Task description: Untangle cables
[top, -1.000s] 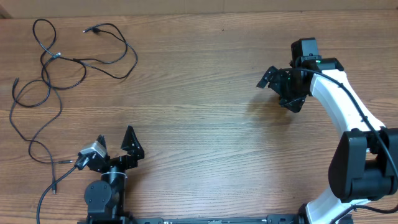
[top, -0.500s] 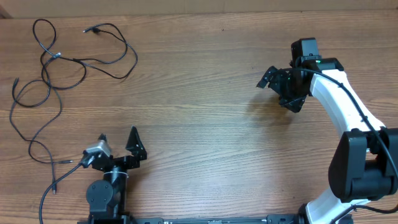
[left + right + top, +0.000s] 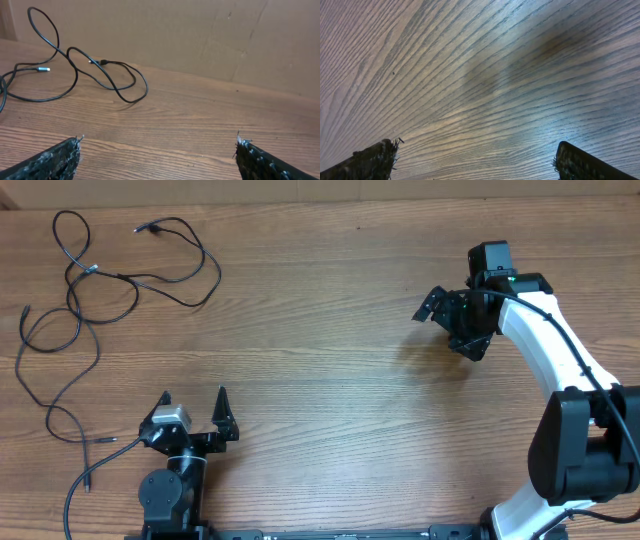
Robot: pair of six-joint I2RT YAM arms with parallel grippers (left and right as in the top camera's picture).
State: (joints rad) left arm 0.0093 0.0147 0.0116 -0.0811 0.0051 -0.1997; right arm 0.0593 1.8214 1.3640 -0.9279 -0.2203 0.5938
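Several thin black cables (image 3: pixel 118 277) lie in loose loops (small plugs at their ends) at the far left of the matte wood-grain table (image 3: pixel 330 410), well apart from the left gripper (image 3: pixel 193 392) and right gripper (image 3: pixel 448 328), both spread wide and holding nothing, with brown cardboard (image 3: pixel 200 35) behind.

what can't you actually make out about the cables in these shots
Overhead: which strand of the cables lies on top at each crossing, and the plug types; too small.
Left wrist: the tangle's left part, cut off by the left edge.
Right wrist: cables out of frame; only table shows.
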